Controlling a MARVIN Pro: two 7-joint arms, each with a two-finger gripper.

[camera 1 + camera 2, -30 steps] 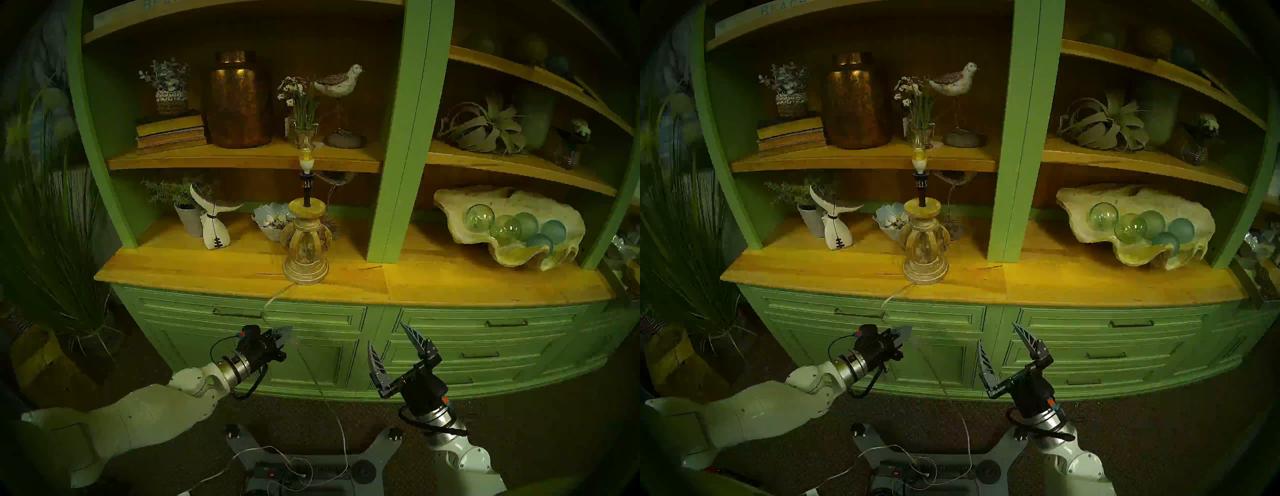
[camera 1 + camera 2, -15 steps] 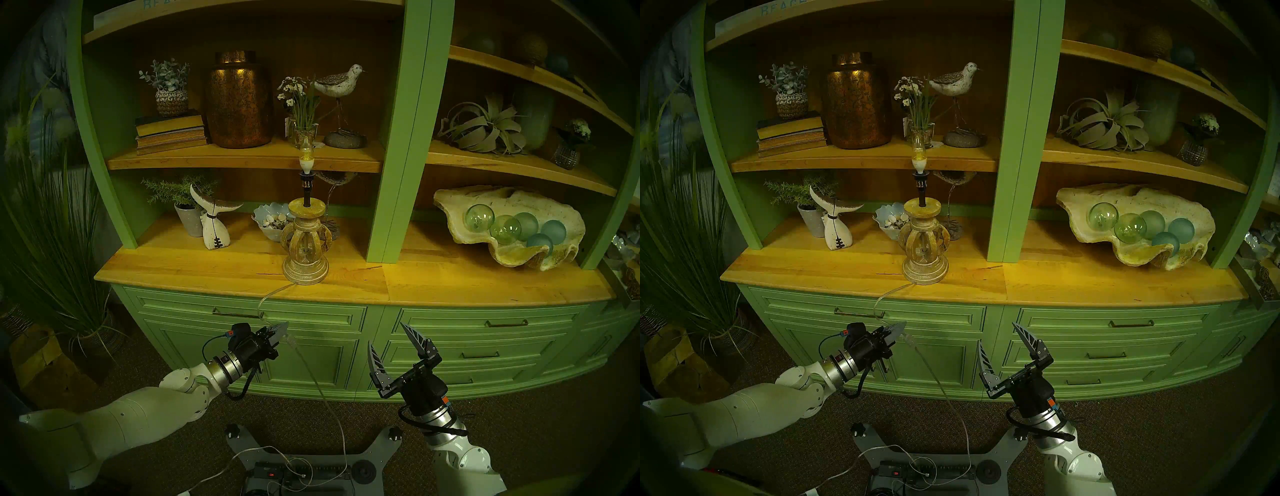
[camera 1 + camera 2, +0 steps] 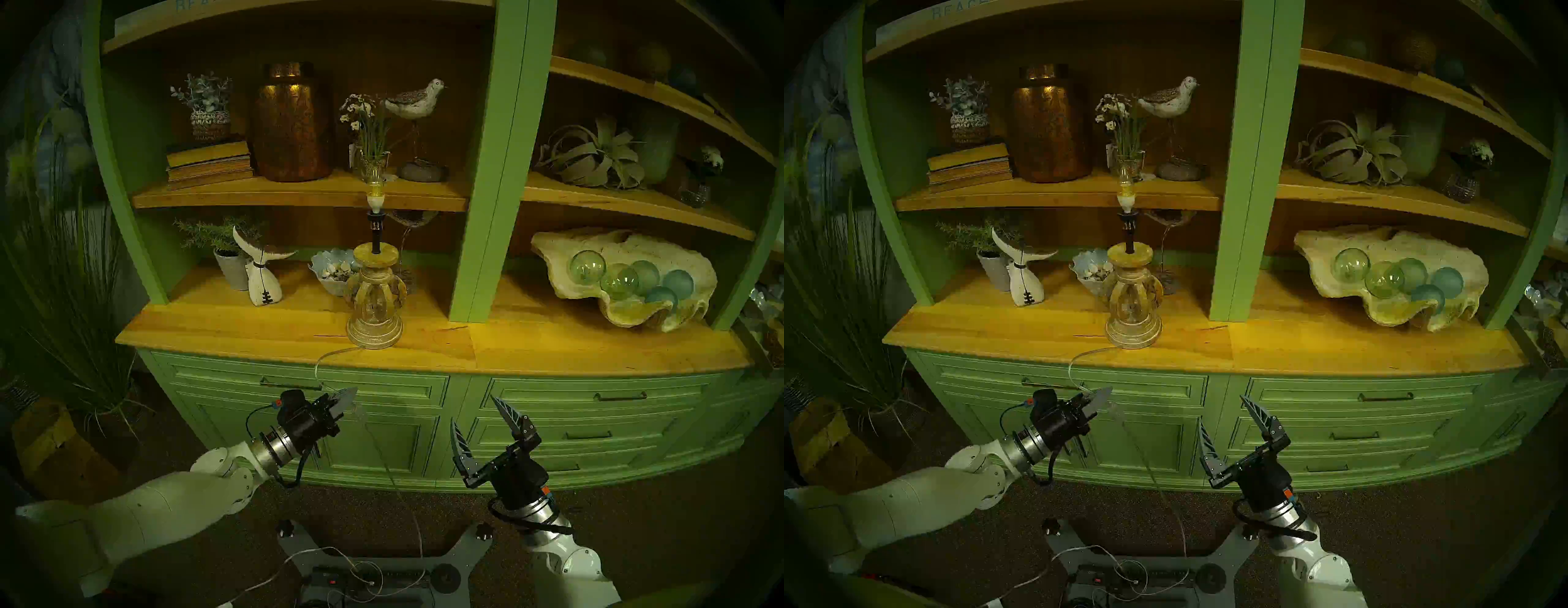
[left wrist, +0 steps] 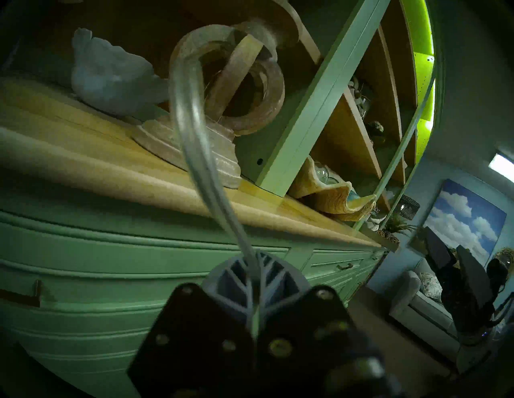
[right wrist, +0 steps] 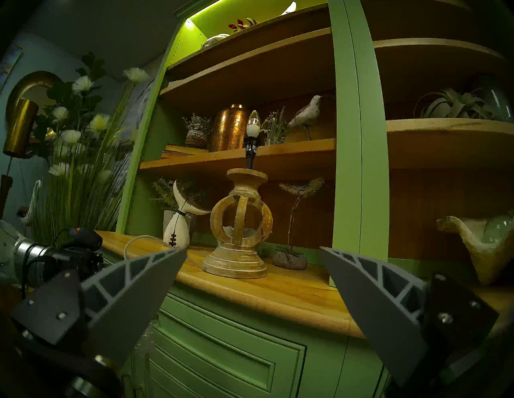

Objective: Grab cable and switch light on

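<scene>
**Left gripper clamped on lamp cable, right gripper idle and wide open**

Head left view: left gripper (image 3: pixel 348 397) sits in front of the green cabinet (image 3: pixel 382 429) below the wooden counter (image 3: pixel 254 335), fingers closed flat together on the cable (image 3: pixel 323 364). Cable leaves the foot of the carved lamp base (image 3: pixel 374 316), loops over the counter edge, enters the gripper, then drops to the floor toward the power strip (image 3: pixel 339 579). Small clear inline switch (image 3: pixel 359 411) hangs on the cord just past the fingertips. The light (image 3: pixel 375 187) stands on its black stem above the base, near the counter's front edge; lit or not, can't tell. Right gripper (image 3: pixel 477 418) well apart to the right, jaws spread, holding nothing

Head right view: same layout. Left gripper (image 3: pixel 1103 395) pinched on the cable (image 3: pixel 1076 365), switch (image 3: pixel 1117 412) just beside the tips, right gripper (image 3: pixel 1227 414) gaping, light (image 3: pixel 1127 189) upright on the counter

Left wrist view: both fingers (image 4: pixel 236 283) pressed together with the clear cable (image 4: pixel 194 133) emerging from between them and curving up toward the lamp base (image 4: pixel 239 91). Right gripper's dark body is at far right

Right wrist view: two grey fingers (image 5: pixel 133 278) far apart, nothing between them. Lamp base (image 5: pixel 240 228) and light (image 5: pixel 253 123) centred ahead on the counter (image 5: pixel 278 291); cable (image 5: pixel 133 241) loops at the counter edge left of the base, left gripper's body low left
</scene>
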